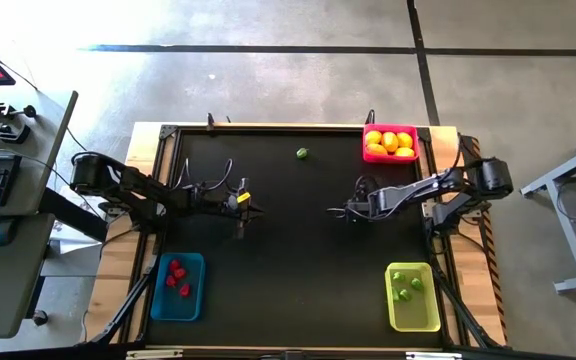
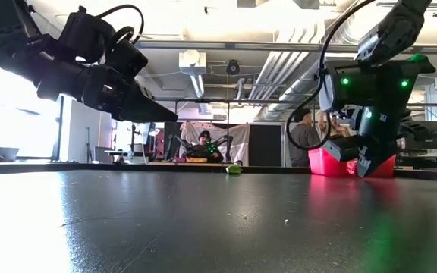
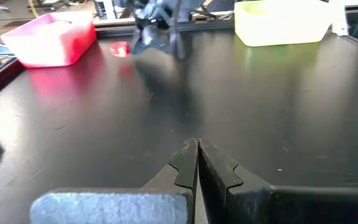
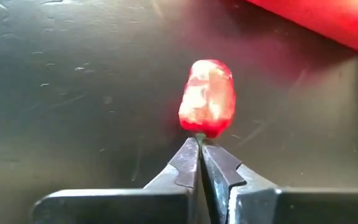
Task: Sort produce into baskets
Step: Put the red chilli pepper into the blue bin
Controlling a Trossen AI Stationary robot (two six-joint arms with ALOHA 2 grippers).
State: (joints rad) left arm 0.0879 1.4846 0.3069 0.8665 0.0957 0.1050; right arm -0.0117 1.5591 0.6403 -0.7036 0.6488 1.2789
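High view: my bins at two, five, seven
Pink bin (image 1: pixel 370 130) holds lemons (image 1: pixel 390 142); right gripper (image 4: pixel 199 144) closed on red piece's stem; left gripper (image 3: pixel 197 148) closed, empty

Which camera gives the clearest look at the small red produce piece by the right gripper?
The right wrist view: the red piece is held by its stem, sharp and unobstructed, in the right gripper's closed tips. The left wrist view shows it small and far off; in the high and low views it cannot be made out.
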